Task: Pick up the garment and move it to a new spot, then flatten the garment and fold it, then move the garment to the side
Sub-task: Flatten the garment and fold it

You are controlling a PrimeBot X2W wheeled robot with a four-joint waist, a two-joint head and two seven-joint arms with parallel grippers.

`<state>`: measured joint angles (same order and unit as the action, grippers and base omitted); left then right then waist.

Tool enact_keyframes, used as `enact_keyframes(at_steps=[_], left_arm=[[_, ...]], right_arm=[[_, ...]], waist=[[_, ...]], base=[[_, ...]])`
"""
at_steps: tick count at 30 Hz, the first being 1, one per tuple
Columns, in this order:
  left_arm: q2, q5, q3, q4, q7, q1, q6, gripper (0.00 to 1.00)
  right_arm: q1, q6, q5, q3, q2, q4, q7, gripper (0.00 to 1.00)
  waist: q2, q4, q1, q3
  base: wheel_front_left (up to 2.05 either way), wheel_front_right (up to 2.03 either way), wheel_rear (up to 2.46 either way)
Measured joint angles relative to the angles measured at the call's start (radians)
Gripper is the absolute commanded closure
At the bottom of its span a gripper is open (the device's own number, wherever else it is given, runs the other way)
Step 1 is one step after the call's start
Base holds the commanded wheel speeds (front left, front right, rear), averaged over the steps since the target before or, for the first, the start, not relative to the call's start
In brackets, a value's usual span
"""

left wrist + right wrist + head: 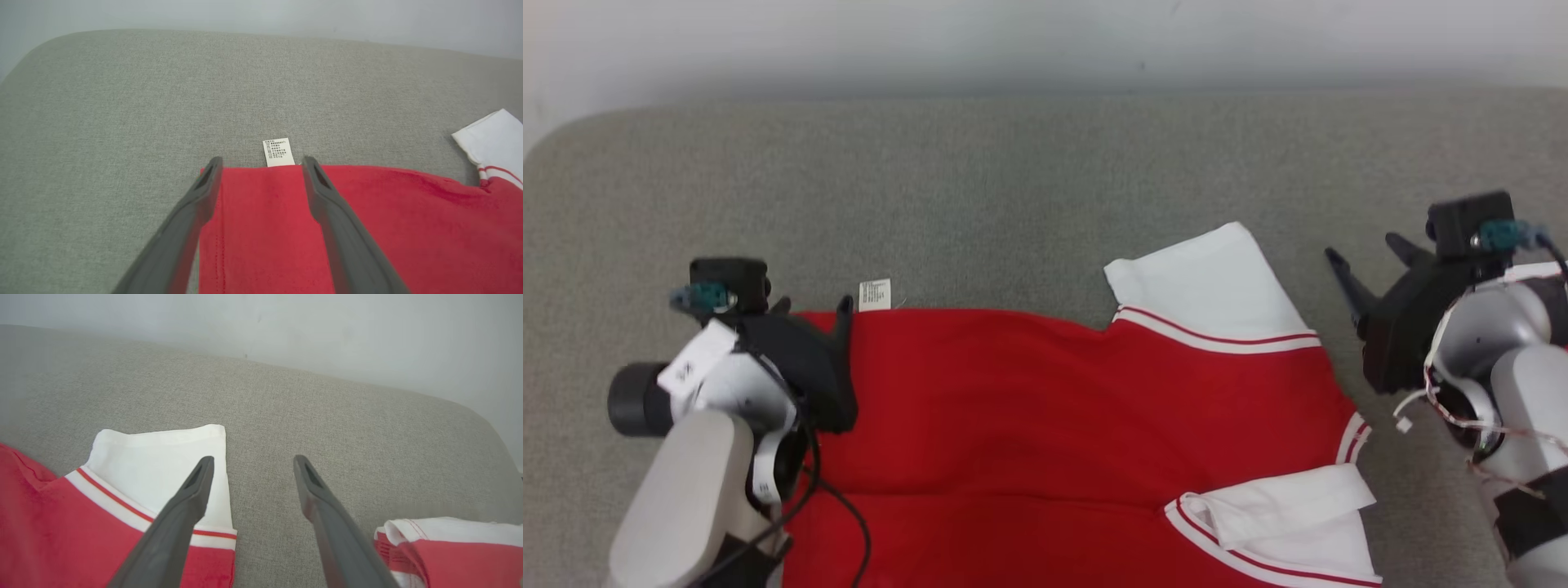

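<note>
The garment, a red top with white sleeves and striped trim, lies spread on its side, mostly flat, running from under the left gripper across to just short of the right gripper. The left one stands released, nothing in it, its two fingers straddling the garment's far corner, with the care label poking out just ahead of the fingertips; whether the tips touch the cloth I cannot quite tell. The right one is likewise spread and empty, one finger over the far white sleeve, the other over bare cushion, and the near sleeve sits crumpled beside its other side. Trouble from here, as I judge it: the left could close on the label or only the top layer, so the corner peels apart when lifted; the right, placed half off the cloth, could catch just the sleeve and leave the body sagging and twisted. The loose black cable trailing behind the left gripper over the red cloth might drag it too. Underneath is a grey woven cushion with rounded corners, grippy enough to bunch fabric if it is pulled, and beyond the fingertips a plain pale wall.
</note>
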<state>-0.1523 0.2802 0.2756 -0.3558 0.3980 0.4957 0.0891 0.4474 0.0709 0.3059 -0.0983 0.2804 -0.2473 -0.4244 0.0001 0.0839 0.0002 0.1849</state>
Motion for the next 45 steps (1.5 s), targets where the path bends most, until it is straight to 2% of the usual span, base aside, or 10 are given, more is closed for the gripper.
enact_keyframes(at_steps=[5,11,24,26,27,30,33,34,45], left_arm=[[0.005,-0.025,-0.003,-0.085,0.06,0.116,0.009,0.0],[0.008,-0.036,-0.005,-0.18,0.091,0.174,0.016,0.0],[0.035,-0.044,-0.005,-0.28,0.066,0.237,0.016,0.0],[0.044,-0.044,-0.004,-0.291,0.058,0.249,0.016,0.23],[0.051,-0.044,-0.001,-0.296,0.057,0.258,0.016,0.42],[0.073,-0.044,0.007,-0.314,0.041,0.278,0.011,0.68],[0.078,-0.044,0.016,-0.335,0.031,0.29,0.007,0.87],[0.079,-0.044,0.018,-0.339,0.028,0.292,0.006,1.0],[0.086,-0.056,0.029,-0.393,-0.013,0.312,0.001,1.0]], right_arm=[[0.125,0.009,-0.009,-0.032,0.016,-0.058,-0.084,0.0],[0.201,0.021,-0.013,-0.064,0.014,-0.119,-0.117,0.0],[0.285,0.035,-0.016,-0.089,0.005,-0.191,-0.122,0.0],[0.286,0.035,-0.016,-0.094,0.003,-0.201,-0.122,0.0],[0.288,0.035,-0.016,-0.095,0.002,-0.205,-0.122,0.0],[0.308,0.039,-0.016,-0.096,0.003,-0.23,-0.121,0.0],[0.326,0.039,-0.016,-0.095,0.004,-0.242,-0.119,0.0],[0.328,0.039,-0.016,-0.095,0.004,-0.244,-0.116,0.0],[0.34,0.044,-0.016,-0.135,0.008,-0.294,-0.123,0.0]], waist=[[0.0001,0.026,0.0001,0.086],[0.0001,0.05,0.0001,0.156],[0.0,0.079,-0.0002,0.187],[0.0,0.078,-0.0002,0.191],[0.0,0.078,-0.0001,0.193],[0.0001,0.078,-0.0001,0.197],[0.0,0.079,-0.0002,0.199],[0.0,0.079,-0.0001,0.2],[0.0,0.085,-0.0002,0.202]], base=[[0.0,0.0,0.0],[0.0,0.0,0.0],[0.0,0.0,0.0],[0.0,0.0,0.0],[0.0,0.0,0.0],[0.0,0.0,0.0],[0.0,0.0,0.0],[0.0,0.0,0.0],[0.0,0.0,0.0]])
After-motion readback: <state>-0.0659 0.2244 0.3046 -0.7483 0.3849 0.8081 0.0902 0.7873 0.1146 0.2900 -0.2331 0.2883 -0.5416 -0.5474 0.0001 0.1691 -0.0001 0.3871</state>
